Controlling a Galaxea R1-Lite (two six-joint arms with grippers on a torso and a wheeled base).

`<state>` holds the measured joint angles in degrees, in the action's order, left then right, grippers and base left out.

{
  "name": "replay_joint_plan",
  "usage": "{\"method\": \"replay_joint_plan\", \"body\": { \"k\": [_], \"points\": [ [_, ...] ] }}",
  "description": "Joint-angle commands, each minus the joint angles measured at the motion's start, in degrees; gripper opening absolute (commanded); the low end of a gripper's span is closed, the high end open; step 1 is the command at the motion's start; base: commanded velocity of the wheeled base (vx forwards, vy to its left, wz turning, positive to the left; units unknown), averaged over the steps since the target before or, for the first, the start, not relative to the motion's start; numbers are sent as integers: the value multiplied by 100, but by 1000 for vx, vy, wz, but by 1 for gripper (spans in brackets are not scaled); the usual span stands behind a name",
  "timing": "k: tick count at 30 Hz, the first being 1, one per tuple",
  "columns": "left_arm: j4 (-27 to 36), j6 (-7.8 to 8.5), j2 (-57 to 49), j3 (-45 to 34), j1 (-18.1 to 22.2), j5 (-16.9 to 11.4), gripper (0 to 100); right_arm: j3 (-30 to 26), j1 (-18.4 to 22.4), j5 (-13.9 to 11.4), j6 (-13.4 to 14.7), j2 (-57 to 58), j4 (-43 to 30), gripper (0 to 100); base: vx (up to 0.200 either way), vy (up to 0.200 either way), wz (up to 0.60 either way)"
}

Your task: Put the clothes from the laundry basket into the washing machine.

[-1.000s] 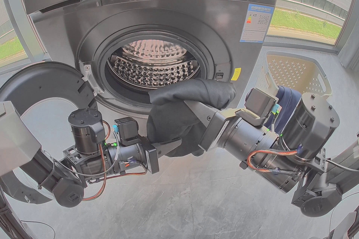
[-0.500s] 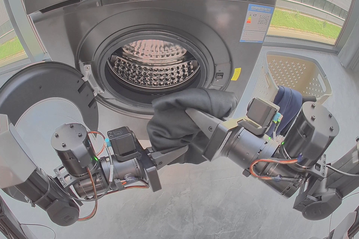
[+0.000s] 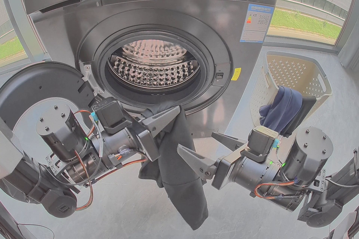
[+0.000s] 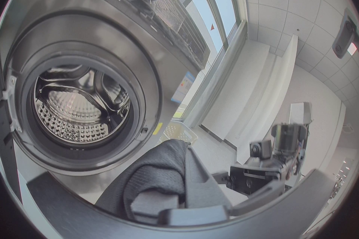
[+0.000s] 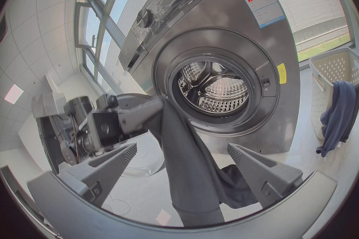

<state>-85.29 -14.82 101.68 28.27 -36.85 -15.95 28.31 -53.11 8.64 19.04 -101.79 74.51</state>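
Observation:
A dark grey garment [image 3: 179,176] hangs from my left gripper [image 3: 171,112], which is shut on its top fold just below the washing machine's open drum [image 3: 155,64]. The cloth drapes down toward the floor. My right gripper [image 3: 196,140] is open beside the hanging cloth, lower and to the right, with nothing between its spread fingers [image 5: 112,161]. In the left wrist view the garment [image 4: 157,176] is bunched at my left gripper [image 4: 175,198]. A navy garment [image 3: 280,109] is draped over the front rim of the cream laundry basket [image 3: 299,68].
The round washer door [image 3: 41,83] stands swung open on the left, close behind my left arm. The basket stands on the grey floor right of the machine. Bare floor lies under both arms.
My right gripper has let go of the dark garment, opened and dropped back. The left gripper has risen toward the drum with the garment, which now hangs long.

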Motion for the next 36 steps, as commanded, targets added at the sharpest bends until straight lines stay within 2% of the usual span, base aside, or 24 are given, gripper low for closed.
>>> {"method": "replay_joint_plan", "body": {
  "k": [1,2,6,13,19,23,25,28,36],
  "points": [
    [12,-47,-17,372,20,162,0,-255,12,-21,-94,10,20,100,0,0,0],
    [12,-47,-17,372,20,162,0,-255,12,-21,-94,10,20,100,0,0,0],
    [73,-47,-61,759,82,522,0,-405,100,-126,-252,-7,-15,100,0,0,0],
    [91,-38,-140,935,73,804,0,-352,231,-144,-410,-183,-42,100,0,0,0],
    [100,-38,-237,952,73,812,0,-335,249,-232,-445,-464,20,100,0,0,0],
    [117,-38,-404,935,64,804,0,-255,495,-232,-647,-684,29,100,0,0,0],
    [144,-38,-500,944,64,804,0,-203,794,-240,-823,-816,29,100,0,0,0],
    [214,-38,-579,952,64,786,0,-176,1014,-284,-973,-930,37,100,0,0,0],
    [214,-38,-632,996,38,795,0,-88,1066,-319,-1025,-1352,240,100,0,0,0]
  ]
}}
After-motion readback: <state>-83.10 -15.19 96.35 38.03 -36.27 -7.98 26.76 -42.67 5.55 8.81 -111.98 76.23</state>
